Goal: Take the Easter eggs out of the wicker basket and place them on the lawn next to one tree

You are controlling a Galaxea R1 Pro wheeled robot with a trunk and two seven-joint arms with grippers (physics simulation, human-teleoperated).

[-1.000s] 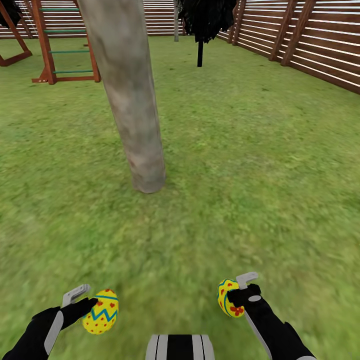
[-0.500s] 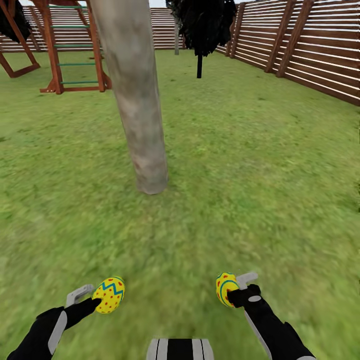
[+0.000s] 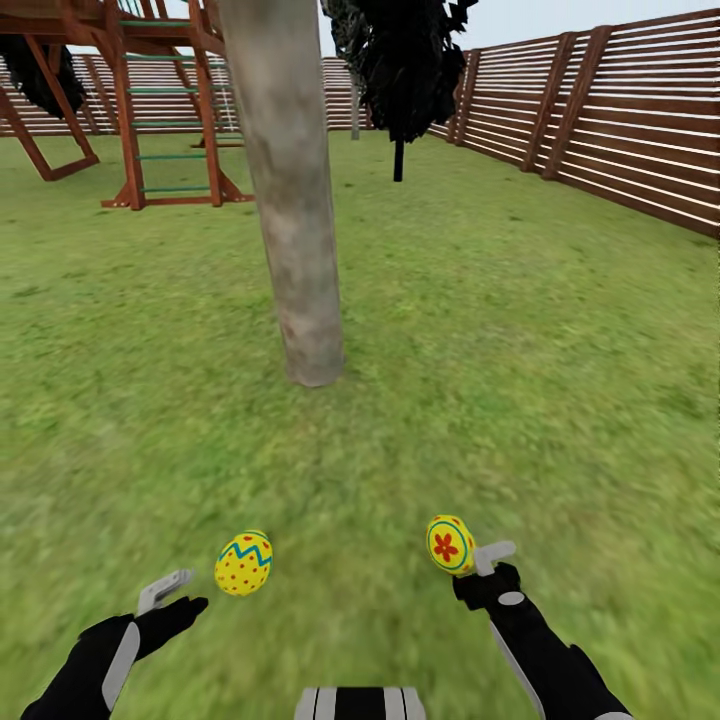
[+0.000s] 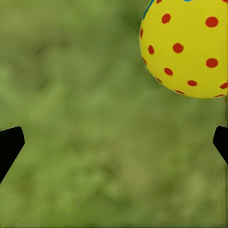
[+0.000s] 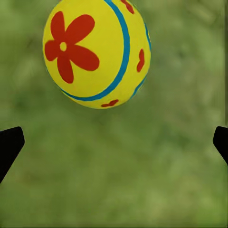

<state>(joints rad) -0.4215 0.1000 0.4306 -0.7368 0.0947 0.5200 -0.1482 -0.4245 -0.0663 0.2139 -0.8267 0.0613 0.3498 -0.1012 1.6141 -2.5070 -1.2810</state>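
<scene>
left gripper (image 3: 172,596) open, empty – zigzag egg (image 3: 243,563) just ahead | right gripper (image 3: 487,565) open – flower egg (image 3: 450,544) off its tips | tree (image 3: 292,200) beyond, left arm nearer

Two black arms with pale grey side panels enter from the lower corners; each end effector is black with one light grey finger; a grey-and-black striped trunk sits bottom centre

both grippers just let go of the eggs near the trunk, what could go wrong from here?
1. The zigzag egg and the flower egg are clear of the open left gripper and right gripper; they could roll on the lawn.
2. Both lie well short of the tree trunk, so "next to" may fail.
</scene>
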